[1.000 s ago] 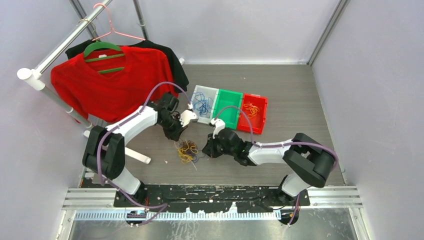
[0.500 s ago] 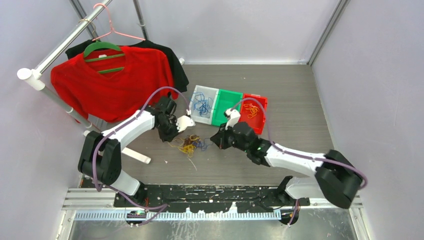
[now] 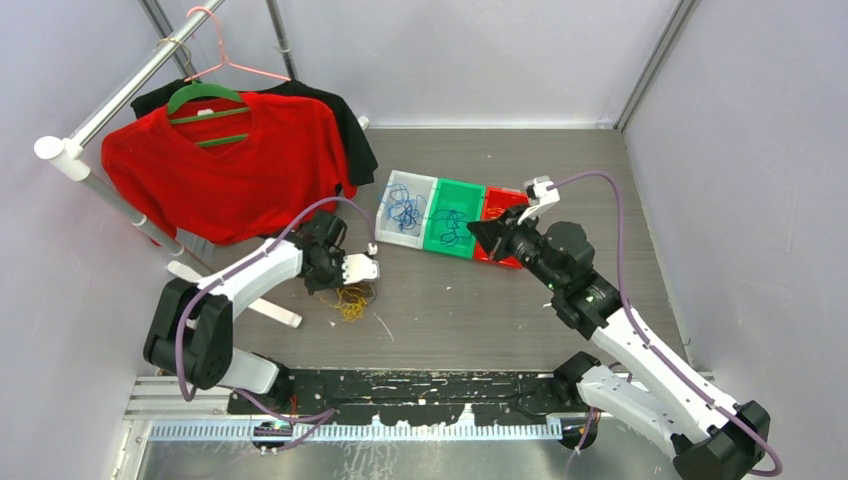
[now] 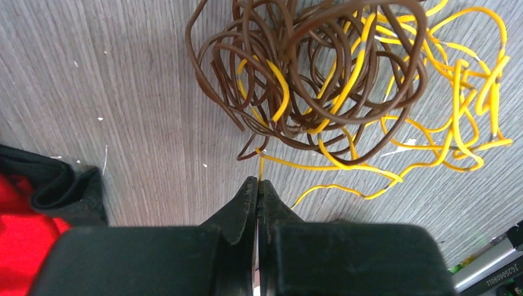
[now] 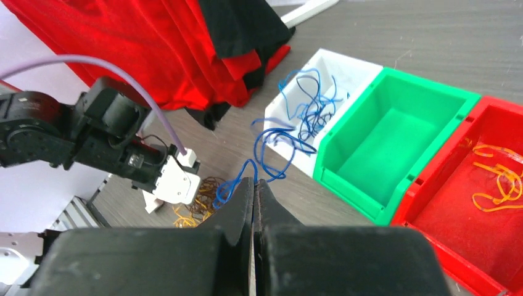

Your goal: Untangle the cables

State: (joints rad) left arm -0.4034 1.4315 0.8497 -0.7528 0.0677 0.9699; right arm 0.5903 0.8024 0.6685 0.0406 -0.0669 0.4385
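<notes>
Cables (image 4: 321, 80), brown and yellow, lie tangled; the label (image 4: 493, 280) has blurred code.

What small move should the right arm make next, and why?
Probably shift over to the white bin and open. The right fingers are shut on a blue cable held in the air, and that bin already holds other blue ones.
</notes>
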